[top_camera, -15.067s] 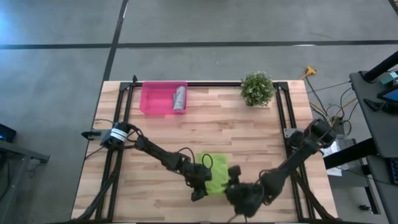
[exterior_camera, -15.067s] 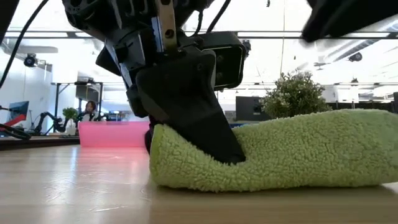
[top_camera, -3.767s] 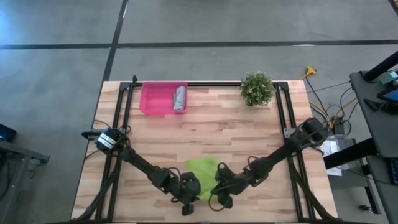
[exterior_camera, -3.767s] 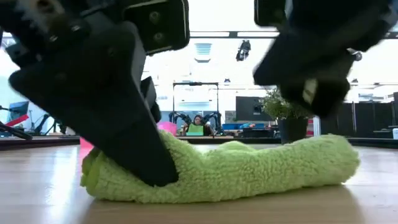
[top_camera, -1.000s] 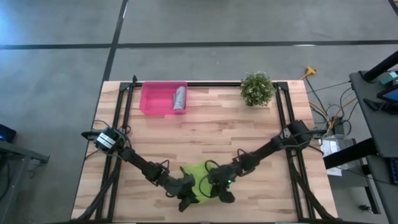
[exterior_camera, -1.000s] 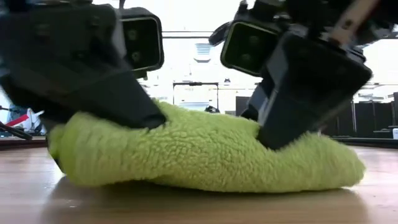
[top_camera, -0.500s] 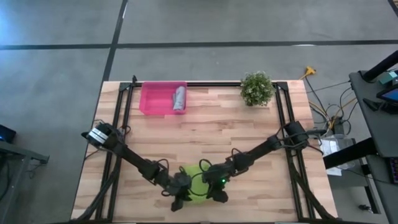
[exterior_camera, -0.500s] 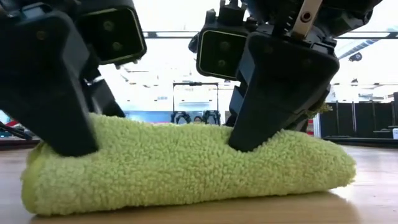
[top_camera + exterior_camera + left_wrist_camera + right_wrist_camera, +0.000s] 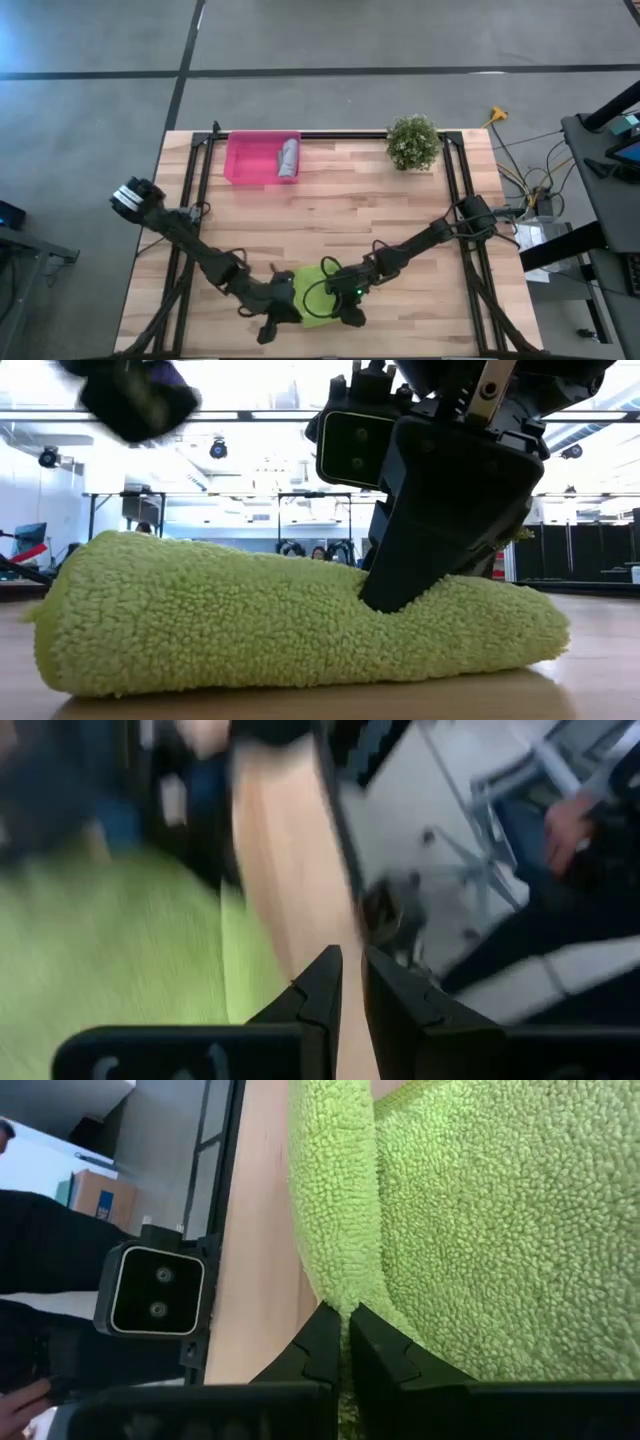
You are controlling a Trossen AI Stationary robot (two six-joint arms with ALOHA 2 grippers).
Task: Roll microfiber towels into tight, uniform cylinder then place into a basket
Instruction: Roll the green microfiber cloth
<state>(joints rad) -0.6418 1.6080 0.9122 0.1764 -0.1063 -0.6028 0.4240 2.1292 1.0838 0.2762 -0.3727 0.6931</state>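
Right jaws (image 9: 400,595) against green towel (image 9: 250,620)

left gripper (image 9: 268,328) raised, right gripper (image 9: 347,313) low, fingers closed

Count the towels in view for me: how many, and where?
2. The lime green towel lies folded at the table's near edge under the right gripper; the grey towel sits rolled in the pink basket. None seem hidden.
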